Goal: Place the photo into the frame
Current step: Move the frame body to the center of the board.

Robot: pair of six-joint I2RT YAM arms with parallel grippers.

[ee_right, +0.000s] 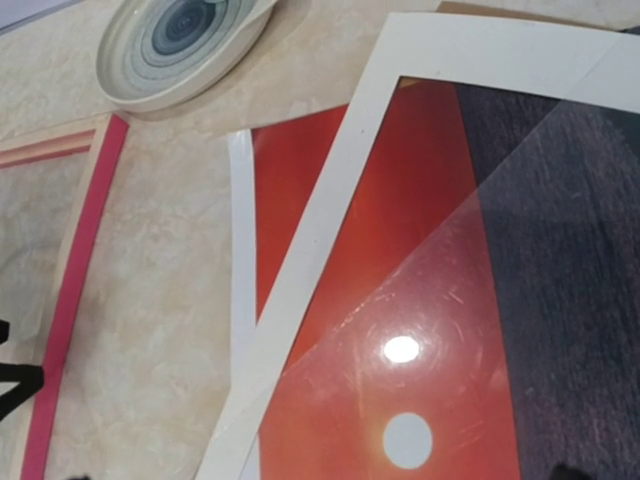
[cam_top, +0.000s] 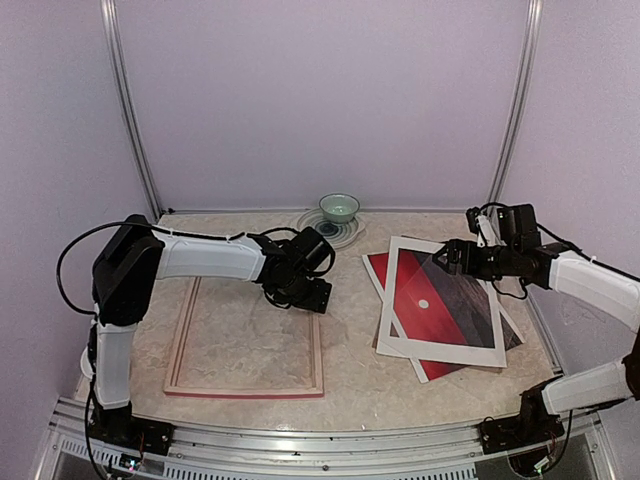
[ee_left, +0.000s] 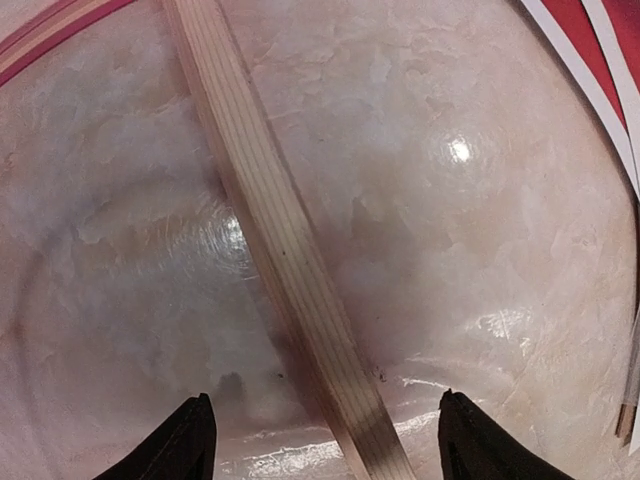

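Note:
The frame (cam_top: 243, 388) lies flat at the left of the table, pale wood back up. My left gripper (cam_top: 300, 295) hovers open over its right rail near the far right corner. In the left wrist view the pale rail (ee_left: 290, 270) runs between the two fingertips (ee_left: 190, 440). The photo (cam_top: 425, 300) lies at the right under a white mat (cam_top: 390, 310), its red sky and white sun dot showing through the opening. My right gripper (cam_top: 447, 258) is open above the stack's far edge. The right wrist view shows the photo (ee_right: 400, 250), the mat (ee_right: 330, 200) and a clear sheet (ee_right: 560, 250) on top.
A green bowl (cam_top: 339, 207) stands on a ringed plate (cam_top: 345, 236) at the back centre; the plate also shows in the right wrist view (ee_right: 185, 40). The frame's pink rail (ee_right: 75, 300) lies left of the stack. Bare tabletop (cam_top: 350, 320) separates frame and stack.

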